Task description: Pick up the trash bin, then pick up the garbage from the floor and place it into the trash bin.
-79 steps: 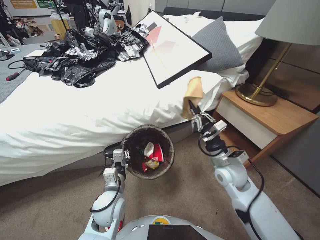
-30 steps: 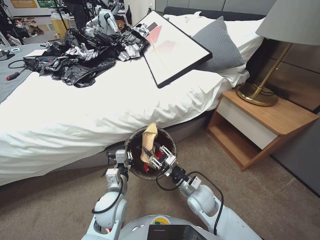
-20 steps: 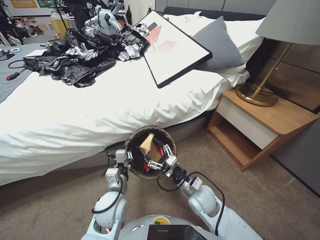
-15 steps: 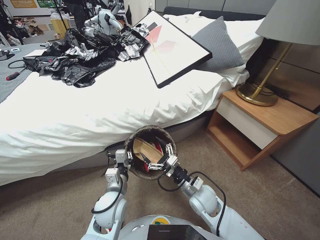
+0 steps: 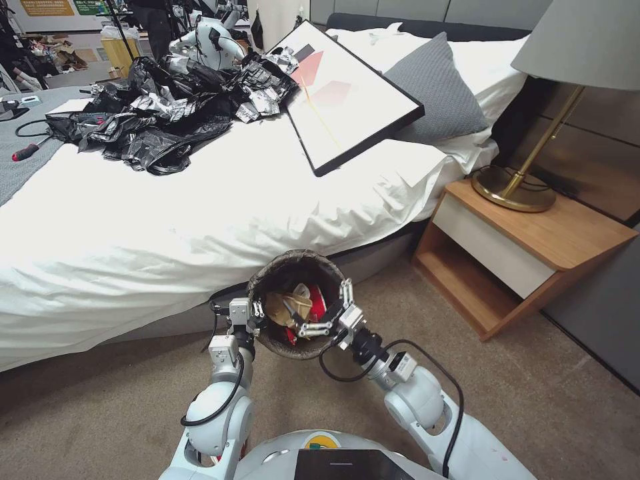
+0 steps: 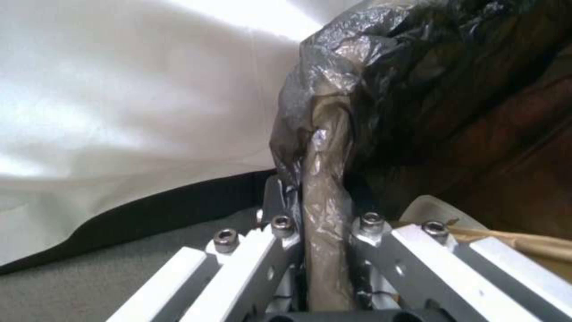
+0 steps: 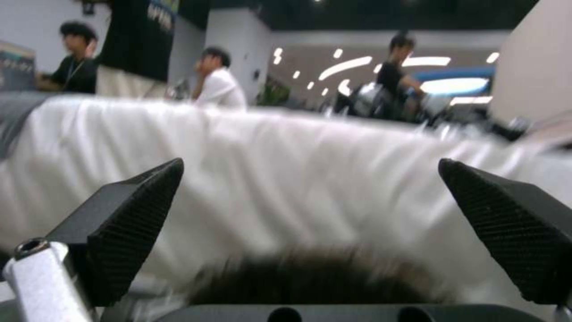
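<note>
Trash bin (image 5: 269,283), brown-lined, litter-filled, is pinched at its rim by left gripper (image 5: 254,311); right gripper (image 5: 331,309) spread.

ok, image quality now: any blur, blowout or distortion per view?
Head view: sharp, wide-angle bend at the edges, white bedsheet near blown out. Left wrist view: soft, glare on the sheet beside the trash bin. Right wrist view: motion-smeared; only the right gripper fingertips read clearly.

Legible text: none. Two wall signs (image 5: 47,8), one orange and one green, hung at the far left of the room beyond the bed; their lettering was too small to read. Wrappers in the trash bin (image 5: 267,280) bore no readable print.
</note>
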Tool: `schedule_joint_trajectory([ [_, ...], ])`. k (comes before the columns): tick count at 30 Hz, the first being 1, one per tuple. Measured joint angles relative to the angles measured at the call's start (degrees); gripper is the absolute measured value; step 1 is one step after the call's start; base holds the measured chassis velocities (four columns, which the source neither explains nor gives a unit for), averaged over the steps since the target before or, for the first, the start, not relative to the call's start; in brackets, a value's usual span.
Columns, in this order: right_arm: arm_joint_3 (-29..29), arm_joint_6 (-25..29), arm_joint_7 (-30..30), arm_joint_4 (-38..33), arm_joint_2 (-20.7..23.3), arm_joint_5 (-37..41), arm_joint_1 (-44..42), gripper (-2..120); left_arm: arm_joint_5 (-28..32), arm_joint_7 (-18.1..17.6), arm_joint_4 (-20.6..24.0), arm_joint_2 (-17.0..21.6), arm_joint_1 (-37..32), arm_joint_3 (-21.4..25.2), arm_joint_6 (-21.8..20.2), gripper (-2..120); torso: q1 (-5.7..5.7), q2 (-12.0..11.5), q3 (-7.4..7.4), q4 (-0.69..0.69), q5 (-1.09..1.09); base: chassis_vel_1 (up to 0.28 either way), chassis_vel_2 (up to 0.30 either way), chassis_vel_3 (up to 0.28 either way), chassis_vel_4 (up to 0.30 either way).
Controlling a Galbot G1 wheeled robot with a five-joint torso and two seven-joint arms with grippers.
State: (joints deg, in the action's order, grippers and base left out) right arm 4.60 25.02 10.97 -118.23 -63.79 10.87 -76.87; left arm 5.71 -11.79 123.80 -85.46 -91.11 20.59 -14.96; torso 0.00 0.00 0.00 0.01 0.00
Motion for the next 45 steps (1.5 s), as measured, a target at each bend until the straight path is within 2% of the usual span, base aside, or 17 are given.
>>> schedule_joint_trajectory([
  [2, 1.13, -0.06, -0.50, -1.60, -0.63, -0.57, -0.67, 100, 0.05, 0.00, 0.00, 0.00, -0.04, 0.08, 0.00, 3, 0.00, 0.00, 0.00, 0.00, 0.00, 0.000, 0.000, 0.000, 0.000],
  [4, 6.15, -1.51, -6.06, -6.14, -3.53, -5.21, -3.91, 100, 0.21, 0.00, 0.01, 0.03, -0.07, 0.36, 0.02, 3, 0.00, 0.00, 0.00, -0.01, -0.01, 0.000, 0.000, 0.000, 0.000],
  [5, 6.15, -1.51, -6.06, -6.14, -3.53, -5.21, -3.91, 100, 0.21, 0.00, 0.01, 0.03, -0.07, 0.36, 0.02, 3, 0.00, 0.00, 0.00, -0.01, -0.01, 0.000, 0.000, 0.000, 0.000],
  [8, 12.21, -4.03, -13.89, -7.99, -6.79, -8.65, -8.80, 100, 0.31, 0.01, 0.02, 0.06, -0.08, 0.68, 0.12, 3, 0.00, 0.00, 0.00, -0.03, 0.00, 0.000, 0.000, 0.000, 0.000],
  [9, 12.21, -4.03, -13.89, -7.99, -6.79, -8.65, -8.80, 100, 0.31, 0.01, 0.02, 0.06, -0.08, 0.68, 0.12, 3, 0.00, 0.00, 0.00, -0.03, 0.00, 0.000, 0.000, 0.000, 0.000],
  [12, 17.58, -3.91, -19.33, -7.09, -9.52, -9.12, -13.62, 100, 0.36, -0.02, 0.09, 0.07, -0.08, 0.87, 0.20, 3, 0.00, 0.00, 0.00, -0.02, 0.00, 0.000, 0.000, 0.000, 0.000],
  [19, 22.71, -0.39, -20.71, -3.98, -11.87, -8.06, -18.35, 100, 0.36, -0.20, 0.37, 0.12, -0.40, 0.93, 0.28, 3, 0.00, 0.00, 0.00, 0.00, 0.00, 0.000, 0.000, 0.000, 0.000],
  [25, 22.98, 0.37, -20.81, -3.04, -12.17, -7.96, -17.69, 100, 0.35, -0.22, 0.84, 0.15, -0.73, 0.80, 0.22, 3, 0.00, 0.00, 0.00, 0.00, 0.00, 0.000, 0.000, 0.000, 0.000],
  [33, 22.34, -1.91, -20.77, -3.31, -11.54, -5.07, -15.14, 100, 0.32, -0.22, 1.46, 0.11, -1.22, 0.72, 0.14, 3, 0.00, 0.00, 0.00, -0.02, 0.00, 0.018, 0.017, 0.019, 0.022],
  [45, 22.23, 0.95, -20.06, -0.82, -11.25, -4.67, -13.65, 100, 0.33, -0.21, 1.56, 0.11, -1.28, 0.68, -0.04, 4, 0.00, 0.00, 0.00, -0.01, 0.00, 0.073, 0.072, 0.069, 0.071],
])
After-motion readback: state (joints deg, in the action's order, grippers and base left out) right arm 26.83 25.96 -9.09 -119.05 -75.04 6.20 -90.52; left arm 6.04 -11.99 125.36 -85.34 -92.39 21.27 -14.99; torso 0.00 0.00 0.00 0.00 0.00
